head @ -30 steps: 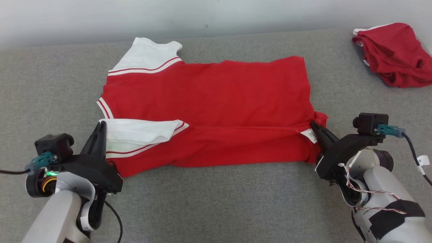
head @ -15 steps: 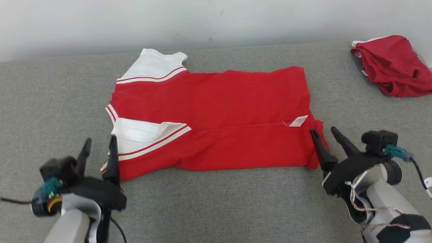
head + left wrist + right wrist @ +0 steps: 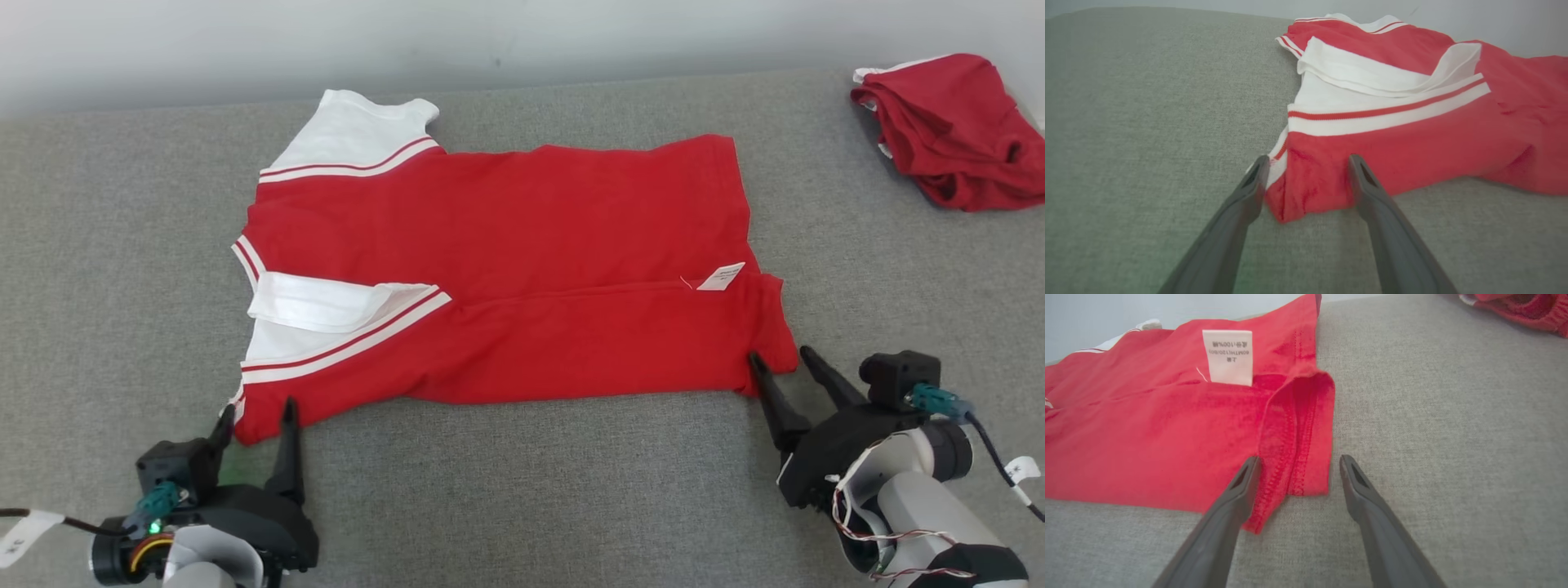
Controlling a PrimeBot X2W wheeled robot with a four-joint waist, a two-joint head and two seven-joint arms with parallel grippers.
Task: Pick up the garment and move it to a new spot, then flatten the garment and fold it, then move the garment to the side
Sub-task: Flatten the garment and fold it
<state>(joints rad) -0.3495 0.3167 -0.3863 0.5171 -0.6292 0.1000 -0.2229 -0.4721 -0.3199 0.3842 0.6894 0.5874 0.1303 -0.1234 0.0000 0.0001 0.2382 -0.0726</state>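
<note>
One red garment (image 3: 506, 269) with white sleeves lies spread across the centre of the head view on the grey desk (image 3: 531, 490). A fold edge runs left to right across its middle. It has two white sleeves, each trimmed with a red stripe. One (image 3: 351, 135) points toward the upper left, near the pale wall (image 3: 490, 33). The other (image 3: 326, 306) is folded in over the body at the left. One white care label (image 3: 722, 276) sits on the red cloth toward the right edge. A second red garment (image 3: 955, 131) lies crumpled in the upper right corner, well apart from the first.

Two end effectors are in view, each with two dark fingers. The left end effector (image 3: 257, 408) is at the lower left with its fingers spread wide, at the garment's lower-left corner. In the left wrist view this end effector (image 3: 1308, 159) straddles that corner of the garment (image 3: 1412, 134), which lies flat on the desk and is not pinched.

The right end effector (image 3: 778, 354) is at the lower right, also spread open, at the lower-right corner. In the right wrist view this end effector (image 3: 1299, 458) has the garment's (image 3: 1147, 428) stitched hem between its fingers, ungripped. The label (image 3: 1227, 357) is above, in the upper left of that frame, and the second garment (image 3: 1523, 306) is at the top right.
</note>
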